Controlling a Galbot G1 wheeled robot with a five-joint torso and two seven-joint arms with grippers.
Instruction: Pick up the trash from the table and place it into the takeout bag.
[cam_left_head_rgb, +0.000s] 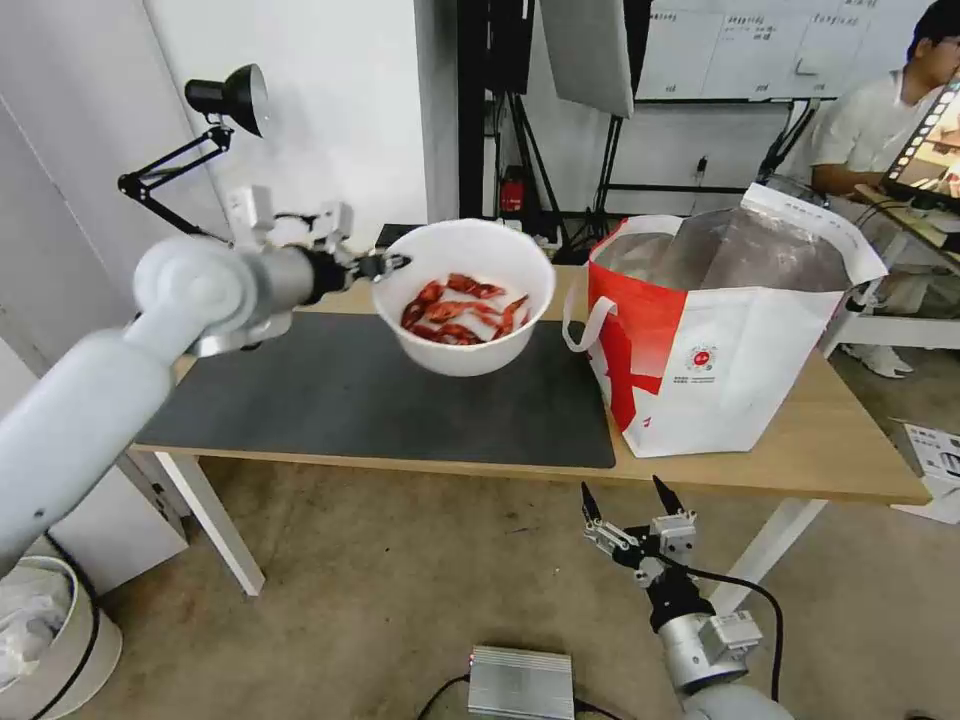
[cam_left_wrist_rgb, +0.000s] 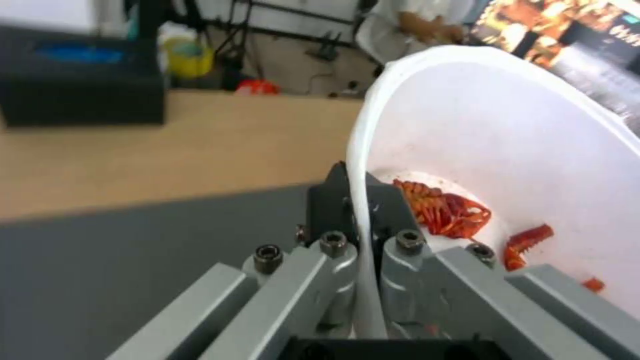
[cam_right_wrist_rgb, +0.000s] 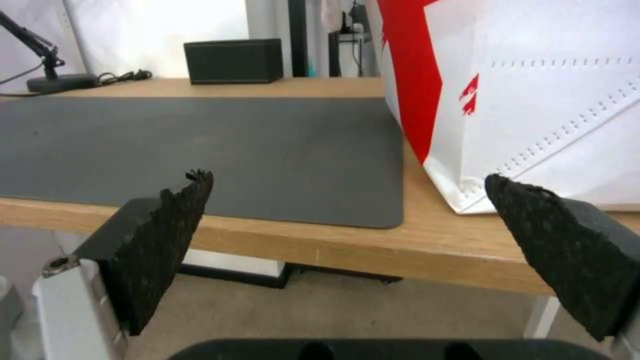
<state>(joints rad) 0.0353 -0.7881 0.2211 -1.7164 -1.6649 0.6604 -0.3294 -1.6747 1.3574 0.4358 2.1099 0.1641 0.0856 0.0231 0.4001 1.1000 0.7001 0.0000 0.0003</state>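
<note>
A white round bowl (cam_left_head_rgb: 465, 300) of red crayfish shells (cam_left_head_rgb: 462, 308) hangs in the air above the dark grey mat (cam_left_head_rgb: 330, 400), tilted toward me. My left gripper (cam_left_head_rgb: 385, 266) is shut on the bowl's left rim; the left wrist view shows the rim (cam_left_wrist_rgb: 363, 220) pinched between the fingers, with shells (cam_left_wrist_rgb: 443, 210) inside. The takeout bag (cam_left_head_rgb: 715, 330) stands open on the right of the table (cam_left_head_rgb: 800, 450), its foil lining showing, just right of the bowl. My right gripper (cam_left_head_rgb: 625, 495) waits open below the table's front edge, facing the bag (cam_right_wrist_rgb: 533, 100).
A black box (cam_right_wrist_rgb: 233, 61) sits at the table's back edge, and a black desk lamp (cam_left_head_rgb: 200, 130) stands at the back left. A silver box (cam_left_head_rgb: 520, 683) lies on the floor below. A bin (cam_left_head_rgb: 50, 640) stands at the lower left.
</note>
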